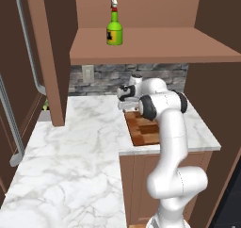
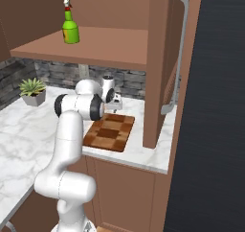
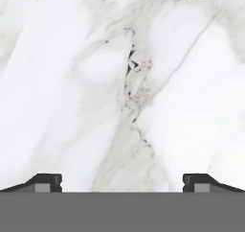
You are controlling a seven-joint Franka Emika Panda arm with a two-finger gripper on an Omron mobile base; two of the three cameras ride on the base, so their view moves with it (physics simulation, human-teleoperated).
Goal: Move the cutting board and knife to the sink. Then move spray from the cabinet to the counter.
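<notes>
The checkered wooden cutting board [image 1: 143, 130] [image 2: 110, 133] lies flat on the white marble counter [image 1: 80, 142] [image 2: 19, 130], near its front edge and partly behind my arm. My gripper [image 1: 125, 99] [image 2: 116, 102] [image 3: 122, 183] hovers just behind the board's far end, pointing down at bare marble, open with nothing between its fingertips. The green spray [image 1: 114, 29] [image 2: 70, 29] stands upright on the shelf of the brown cabinet [image 1: 155, 45] [image 2: 105, 44] above. The knife and the sink are out of view.
An open cabinet door [image 1: 52, 57] [image 2: 158, 68] hangs down beside the board. A potted plant [image 2: 32, 89] sits on the counter by the stone backsplash. A tall dark panel with a long grey handle [image 1: 28, 38] [image 2: 177, 49] stands at the side.
</notes>
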